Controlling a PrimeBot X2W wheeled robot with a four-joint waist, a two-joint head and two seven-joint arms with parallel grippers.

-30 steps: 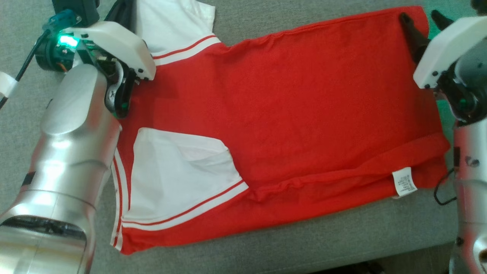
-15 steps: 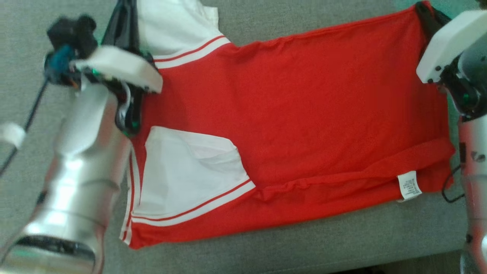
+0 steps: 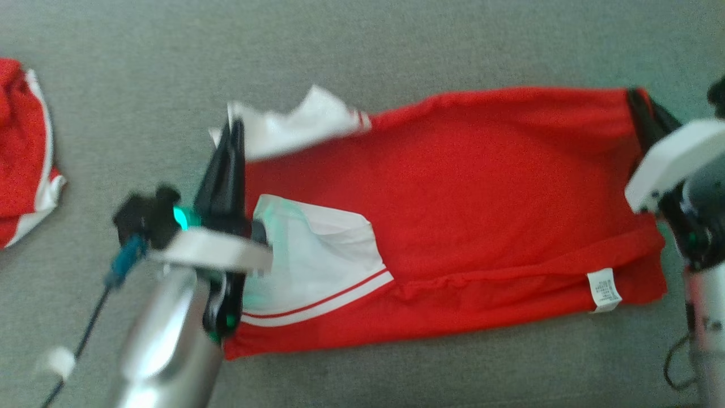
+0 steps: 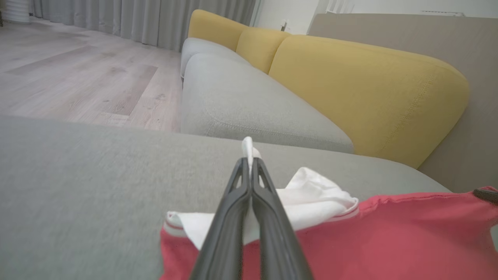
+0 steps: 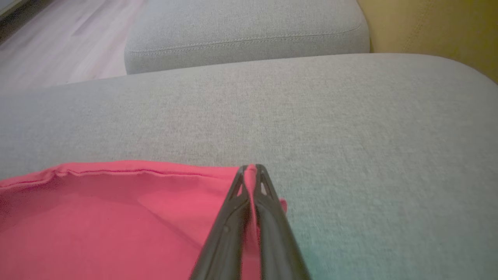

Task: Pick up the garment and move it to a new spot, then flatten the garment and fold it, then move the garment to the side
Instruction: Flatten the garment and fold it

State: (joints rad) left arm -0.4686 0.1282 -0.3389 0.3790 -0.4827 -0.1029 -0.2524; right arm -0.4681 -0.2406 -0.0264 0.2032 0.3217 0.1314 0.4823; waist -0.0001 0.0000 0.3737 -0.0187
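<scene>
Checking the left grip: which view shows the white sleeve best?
Left wrist view: the left gripper clamps the white sleeve, sharp and close. Head view shows it blurred from above; right wrist view, the red hem.

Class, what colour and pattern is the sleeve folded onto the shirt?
White sleeve with a thin red stripe; clearest in head view.

Garment (image 3: 481, 187) soft matt knit cloth, grey cushion (image 3: 362, 51) coarse woven fabric, fingers (image 4: 227, 233) smooth blk plastic, L forearm (image 3: 164, 334) glossy metal

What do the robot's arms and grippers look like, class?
The left forearm and right forearm are shiny silver, each with a white wrist housing. The fingers are long, dark and tapering. A green light and black cable sit at the left wrist.
</scene>
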